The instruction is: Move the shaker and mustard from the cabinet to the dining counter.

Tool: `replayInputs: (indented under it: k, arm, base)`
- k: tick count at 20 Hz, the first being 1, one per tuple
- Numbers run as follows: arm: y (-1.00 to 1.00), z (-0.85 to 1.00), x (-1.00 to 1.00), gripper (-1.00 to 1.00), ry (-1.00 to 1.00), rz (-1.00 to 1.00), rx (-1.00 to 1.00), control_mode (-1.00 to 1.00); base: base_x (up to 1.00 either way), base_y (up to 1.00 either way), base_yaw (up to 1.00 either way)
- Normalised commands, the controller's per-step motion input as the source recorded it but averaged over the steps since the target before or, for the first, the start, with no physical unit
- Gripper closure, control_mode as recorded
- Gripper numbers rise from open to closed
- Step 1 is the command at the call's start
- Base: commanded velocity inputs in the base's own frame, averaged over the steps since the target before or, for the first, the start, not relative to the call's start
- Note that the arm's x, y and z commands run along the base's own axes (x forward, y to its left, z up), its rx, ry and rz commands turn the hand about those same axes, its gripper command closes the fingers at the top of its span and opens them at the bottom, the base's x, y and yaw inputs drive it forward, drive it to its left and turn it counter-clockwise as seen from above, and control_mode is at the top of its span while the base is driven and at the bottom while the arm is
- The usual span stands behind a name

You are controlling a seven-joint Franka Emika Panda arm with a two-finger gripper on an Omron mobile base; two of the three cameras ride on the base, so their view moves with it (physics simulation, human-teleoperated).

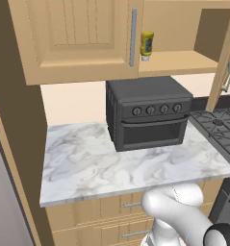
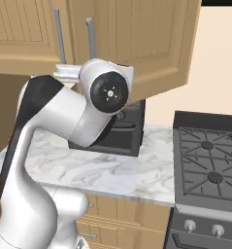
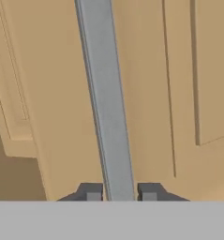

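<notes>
The yellow mustard [image 1: 146,45] stands on the open shelf of the light wooden cabinet [image 1: 78,38], just right of the closed left door's silver handle [image 1: 133,36]. The right cabinet door [image 2: 146,44] is swung open. My gripper [image 3: 119,192] is shut on that door's long silver bar handle [image 3: 106,93], one dark fingertip on each side of the bar. My raised arm [image 2: 103,92] hides the lower part of this handle in the right base view. The shaker is hidden or out of view. The dining counter is out of view.
A black toaster oven [image 1: 150,113] sits on the small marble countertop [image 1: 87,163] under the cabinet. A dark gas stove [image 2: 209,165] adjoins the countertop on the right. Wooden drawers [image 1: 111,211] lie below the countertop's front edge.
</notes>
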Motion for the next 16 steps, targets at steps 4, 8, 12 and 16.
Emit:
replayInputs:
  k: [4, 8, 12, 16]
  arm:
    - [-0.26, -0.04, -0.59, -1.0, 0.0, 0.2, -0.07, -1.0]
    - [0.0, -0.17, -0.34, -1.0, 0.0, 0.21, -0.03, -1.0]
    - [0.0, -0.06, -0.64, -1.0, 0.0, 0.08, 0.0, -1.0]
    - [0.14, 0.0, -0.72, -1.0, 0.0, -0.04, 0.0, -1.0]
  base:
    - [0.0, 0.0, 0.0]
    - [0.0, 0.0, 0.0]
    - [0.0, 0.0, 0.0]
    - [0.0, 0.0, 0.0]
